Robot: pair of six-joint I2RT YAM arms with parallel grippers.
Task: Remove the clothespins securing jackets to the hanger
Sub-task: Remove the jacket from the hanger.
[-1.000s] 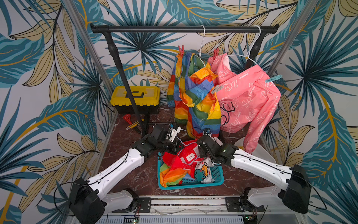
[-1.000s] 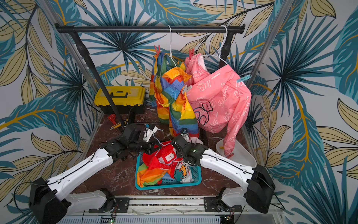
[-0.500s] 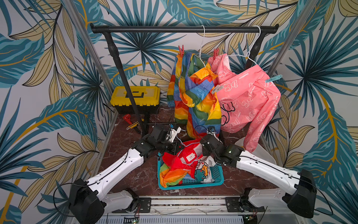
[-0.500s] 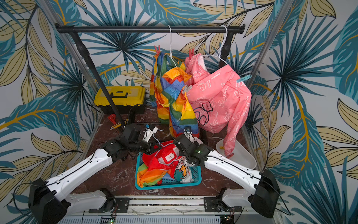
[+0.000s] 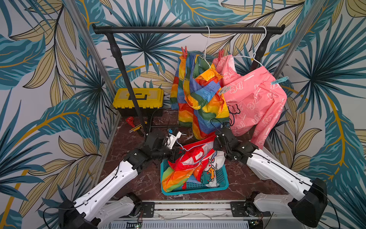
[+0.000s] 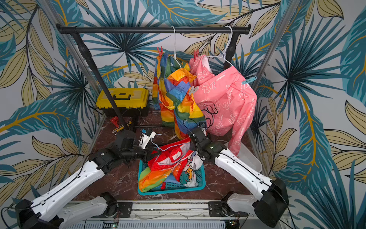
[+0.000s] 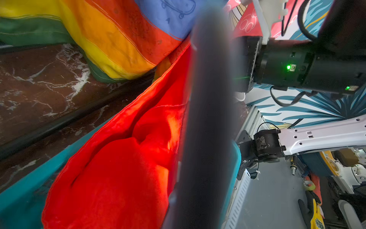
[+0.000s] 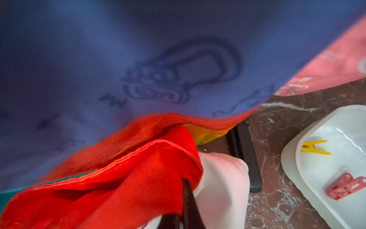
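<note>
The red jacket (image 5: 191,161) with white lining is stretched above the teal basket (image 5: 223,184). My left gripper (image 5: 182,153) is shut on its left edge and my right gripper (image 5: 214,145) on its right corner; dark fingers (image 8: 187,200) pinch the red cloth (image 8: 138,178). On the rack hang the rainbow-striped jacket (image 5: 200,95) and the pink jacket (image 5: 255,99). Red-pink clothespins (image 5: 184,52) (image 5: 220,54) sit at their top left shoulders. A pale grey one (image 5: 224,90) and a light blue one (image 5: 279,80) are clipped lower down.
A white tray (image 8: 316,178) on the floor to the right holds a yellow clothespin (image 8: 315,147) and a pink one (image 8: 345,185). A striped garment (image 5: 174,178) lies in the basket. A yellow toolbox (image 5: 138,97) and hand tools (image 5: 134,125) sit behind the rack's black pole (image 5: 126,79).
My right gripper has shut on the red jacket's corner and moved a little toward the rack, lifting that side. The left arm has moved a little too.
</note>
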